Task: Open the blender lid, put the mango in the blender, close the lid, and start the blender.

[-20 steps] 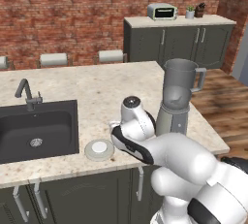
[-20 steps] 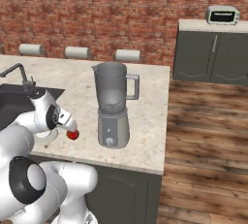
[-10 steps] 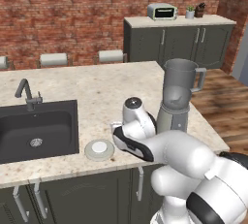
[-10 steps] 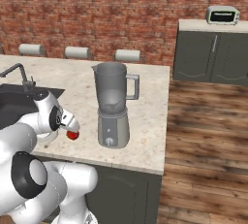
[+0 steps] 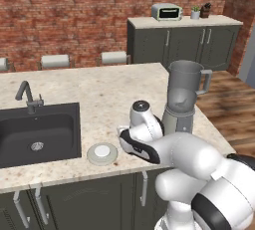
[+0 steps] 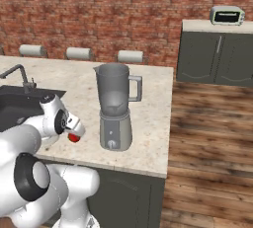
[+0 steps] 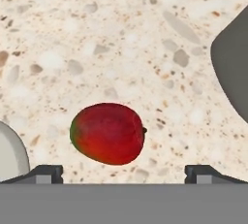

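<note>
claw (image 7: 124, 172) spread above mango (image 7: 107, 133) | lid (image 5: 102, 153) on counter (image 5: 99, 89)

Setting: home kitchen, rendered. Evidence noted:
- Island w/ speckled stone surface (image 5: 99, 87); dark cabinets w/ bar handles underneath.
- Black inset sink (image 5: 35, 134) w/ dark faucet (image 5: 27, 94).
- Blender (image 6: 116, 113) stood on island; its lid (image 5: 102, 153) laid flat nr sink.
- Red brick wall (image 5: 74, 10) at back; wood plank floor (image 6: 207, 138).
- 2nd cabinet run (image 5: 184, 40) vs wall, toaster oven (image 5: 167, 11) and sm. plant (image 5: 195, 13) on top.
- Stool tops (image 6: 79, 53) seen along island's far edge.
</note>
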Controlling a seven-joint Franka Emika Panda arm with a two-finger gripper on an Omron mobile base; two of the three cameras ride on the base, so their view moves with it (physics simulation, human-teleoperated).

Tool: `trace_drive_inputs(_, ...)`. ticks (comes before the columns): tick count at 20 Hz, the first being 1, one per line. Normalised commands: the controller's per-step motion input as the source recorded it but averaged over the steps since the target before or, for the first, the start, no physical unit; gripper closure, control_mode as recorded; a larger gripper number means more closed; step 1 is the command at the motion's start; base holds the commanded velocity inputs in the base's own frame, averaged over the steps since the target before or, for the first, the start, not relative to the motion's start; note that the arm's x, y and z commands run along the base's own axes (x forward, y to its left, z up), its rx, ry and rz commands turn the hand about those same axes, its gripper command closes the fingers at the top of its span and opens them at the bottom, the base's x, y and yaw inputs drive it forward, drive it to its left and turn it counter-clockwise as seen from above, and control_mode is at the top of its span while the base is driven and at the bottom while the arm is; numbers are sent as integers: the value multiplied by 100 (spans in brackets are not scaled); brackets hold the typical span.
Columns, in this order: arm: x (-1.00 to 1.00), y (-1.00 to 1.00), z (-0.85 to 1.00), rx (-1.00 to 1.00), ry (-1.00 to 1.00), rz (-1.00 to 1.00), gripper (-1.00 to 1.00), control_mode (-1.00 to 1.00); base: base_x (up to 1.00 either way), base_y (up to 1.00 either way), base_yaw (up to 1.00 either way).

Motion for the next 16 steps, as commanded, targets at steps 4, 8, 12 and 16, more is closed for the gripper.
trace_drive_inputs(4,12,0,-19,0,3,0,-100,-100,0,0,0)
trace_drive_inputs(8,17,0,-10,0,0,0,-100,-100,0,0,0)
trace_drive_inputs(12,10,0,-10,0,0,0,-100,-100,0,0,0)
trace_drive_inputs(16,2,6,-12,0,0,0,-100,-100,0,0,0)
